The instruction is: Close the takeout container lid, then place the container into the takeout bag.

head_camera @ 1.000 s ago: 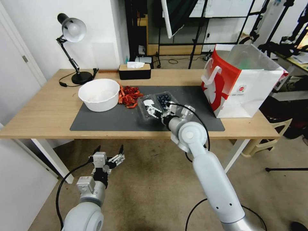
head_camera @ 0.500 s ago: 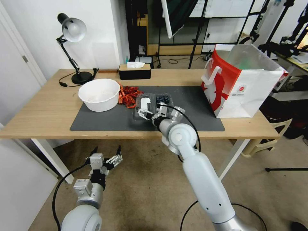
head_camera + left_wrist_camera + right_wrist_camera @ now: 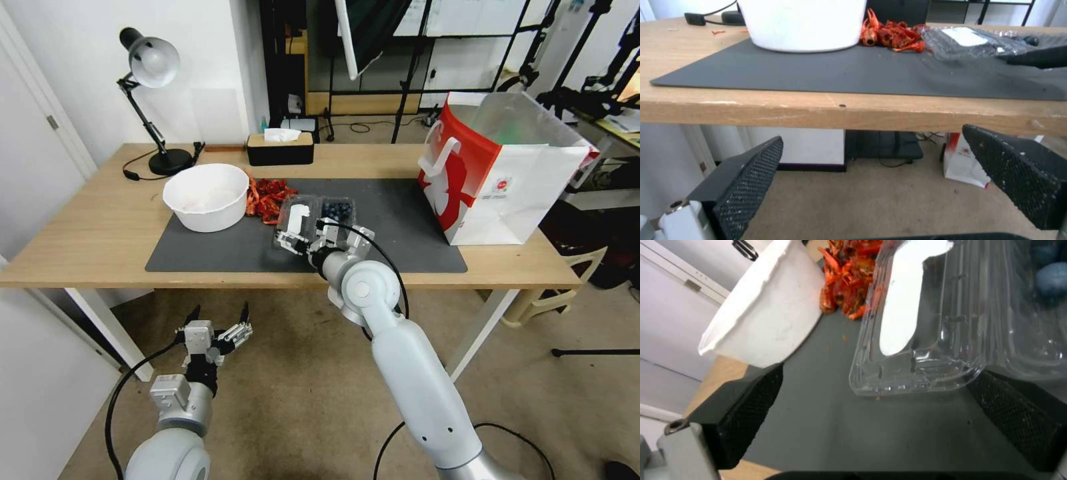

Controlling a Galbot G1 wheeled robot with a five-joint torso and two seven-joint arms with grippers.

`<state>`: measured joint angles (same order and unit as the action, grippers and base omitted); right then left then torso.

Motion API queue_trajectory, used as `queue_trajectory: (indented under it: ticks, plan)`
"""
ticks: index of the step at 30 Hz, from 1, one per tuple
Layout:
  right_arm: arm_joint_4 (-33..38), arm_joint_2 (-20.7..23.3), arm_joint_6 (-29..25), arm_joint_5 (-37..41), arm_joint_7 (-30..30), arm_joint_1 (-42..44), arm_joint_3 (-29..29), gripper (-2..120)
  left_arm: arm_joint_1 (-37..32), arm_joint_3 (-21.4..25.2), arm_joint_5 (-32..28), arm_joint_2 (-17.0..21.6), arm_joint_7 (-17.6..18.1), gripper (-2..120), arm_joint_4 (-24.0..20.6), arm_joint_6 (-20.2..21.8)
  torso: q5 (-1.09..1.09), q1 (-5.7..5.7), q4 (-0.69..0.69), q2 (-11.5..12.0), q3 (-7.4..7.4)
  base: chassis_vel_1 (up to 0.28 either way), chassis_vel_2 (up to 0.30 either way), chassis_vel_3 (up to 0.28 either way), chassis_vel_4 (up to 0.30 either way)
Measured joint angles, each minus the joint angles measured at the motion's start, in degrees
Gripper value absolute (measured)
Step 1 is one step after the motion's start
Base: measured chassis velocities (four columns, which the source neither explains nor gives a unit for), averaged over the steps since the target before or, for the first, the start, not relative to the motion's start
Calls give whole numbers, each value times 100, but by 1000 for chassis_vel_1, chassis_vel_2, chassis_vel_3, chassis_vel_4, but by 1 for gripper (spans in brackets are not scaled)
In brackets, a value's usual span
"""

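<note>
Grey mat [image 3: 220,250], lid [image 3: 925,323] white label unreadable

No readable text turned up anywhere. The white label [image 3: 907,296] on the lid [image 3: 929,323] was blank on the side that showed, no print to make out. The small round logo [image 3: 501,186] on the white side of the takeout bag [image 3: 520,180] was too small to read, and the white figure on its red side carried no letters.
</note>
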<state>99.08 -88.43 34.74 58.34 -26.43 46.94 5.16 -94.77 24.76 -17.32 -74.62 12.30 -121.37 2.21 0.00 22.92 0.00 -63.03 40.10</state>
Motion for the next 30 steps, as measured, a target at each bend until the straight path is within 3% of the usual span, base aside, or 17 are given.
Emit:
queue_trajectory:
  ticks: [12,21,24,30]
  plan:
    - [134,19,36,80,-81,134,8,100,-62,-16,31,-24,4,100,-6,-36,0,0,0,0,0,0,0,0,0]
    - [811,216,94,0,-87,509,31,100,-93,-47,98,-52,16,100,-22,-66,0,0,1,0,0,0,0,0,0]
    - [1108,392,45,-382,124,698,67,100,-108,-40,100,-52,17,100,-48,-68,0,0,0,0,0,0,0,0,0]
    - [1666,1031,-642,-2526,1194,1370,371,100,-126,-33,97,-42,4,100,-91,-77,2,0,0,0,0,0,0,0,0]
